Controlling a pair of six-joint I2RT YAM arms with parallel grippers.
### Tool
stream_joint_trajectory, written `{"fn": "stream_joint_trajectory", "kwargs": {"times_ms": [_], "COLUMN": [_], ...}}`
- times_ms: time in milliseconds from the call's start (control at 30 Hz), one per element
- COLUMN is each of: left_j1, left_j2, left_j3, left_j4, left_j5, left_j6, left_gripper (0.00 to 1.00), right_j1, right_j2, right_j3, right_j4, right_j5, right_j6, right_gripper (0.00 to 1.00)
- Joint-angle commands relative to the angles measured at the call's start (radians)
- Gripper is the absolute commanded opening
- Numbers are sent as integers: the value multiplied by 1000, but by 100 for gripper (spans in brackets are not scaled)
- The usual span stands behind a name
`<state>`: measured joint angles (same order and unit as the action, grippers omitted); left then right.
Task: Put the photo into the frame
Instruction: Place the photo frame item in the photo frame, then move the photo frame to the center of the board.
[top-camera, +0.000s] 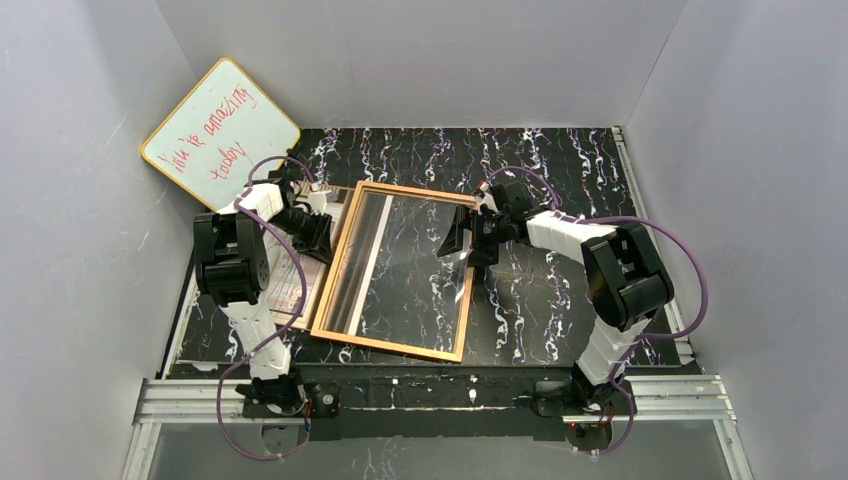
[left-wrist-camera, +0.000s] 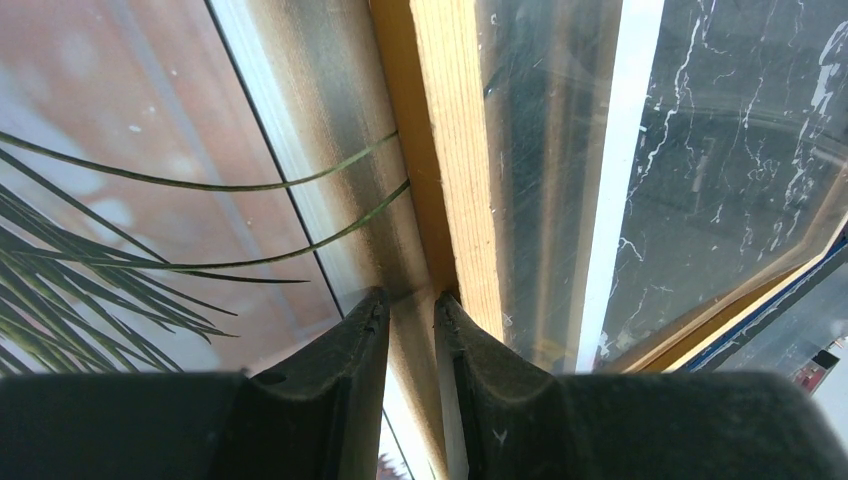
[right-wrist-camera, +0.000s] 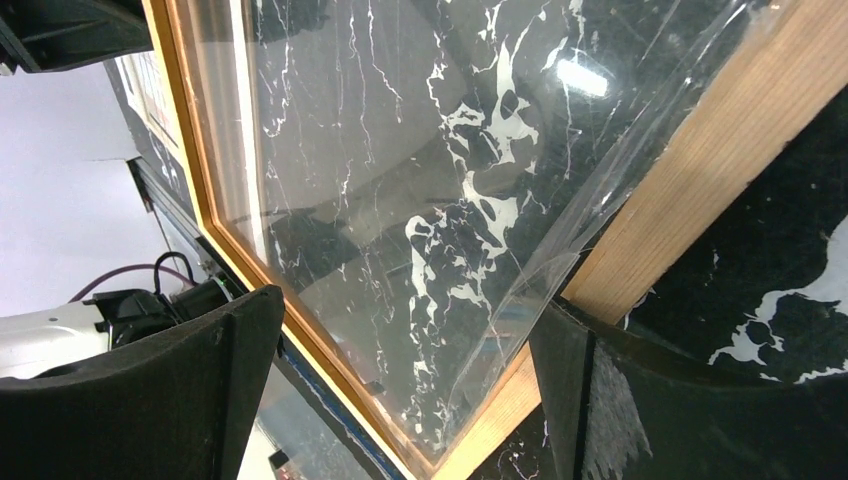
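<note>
Your left end effector (left-wrist-camera: 410, 300) has its fingers slightly apart at the thin edge of the photo (left-wrist-camera: 150, 120), right against the wooden left side of the frame (top-camera: 395, 346). The photo lies flat on the table (top-camera: 560, 300), just left of the frame and partly under your left arm, its spiky plant showing. The frame lies flat mid-table, turned a little askew, the marble showing through its clear pane. Your right end effector (right-wrist-camera: 408, 300) is spread wide, one finger on either side of the frame's right edge, gripping nothing
</note>
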<state>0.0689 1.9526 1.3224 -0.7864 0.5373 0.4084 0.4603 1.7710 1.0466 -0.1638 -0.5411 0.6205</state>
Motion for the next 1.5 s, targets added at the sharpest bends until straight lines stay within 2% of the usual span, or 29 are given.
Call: {"fn": "stream_joint_trajectory", "kwargs": {"times_ms": [0, 400, 1133, 1467], "left_j1": [-6, -6, -6, -9], "left_j2": [-4, 3, 17, 18], "left_j3": [16, 21, 24, 24], "left_j4": [-33, -37, -31, -30], "left_j5": [20, 17, 28, 28], "left_j6": [4, 3, -4, -6], "left_gripper": [22, 21, 20, 20], "right_j1": [2, 6, 32, 43], "right_j2": [-36, -50, 11, 57], "right_j3": [40, 120, 82, 116], "right_j4": [-49, -208, -78, -117], "right_j5": [20, 163, 108, 164], "right_j6": [-31, -134, -79, -111], "right_gripper": [99, 99, 99, 99]}}
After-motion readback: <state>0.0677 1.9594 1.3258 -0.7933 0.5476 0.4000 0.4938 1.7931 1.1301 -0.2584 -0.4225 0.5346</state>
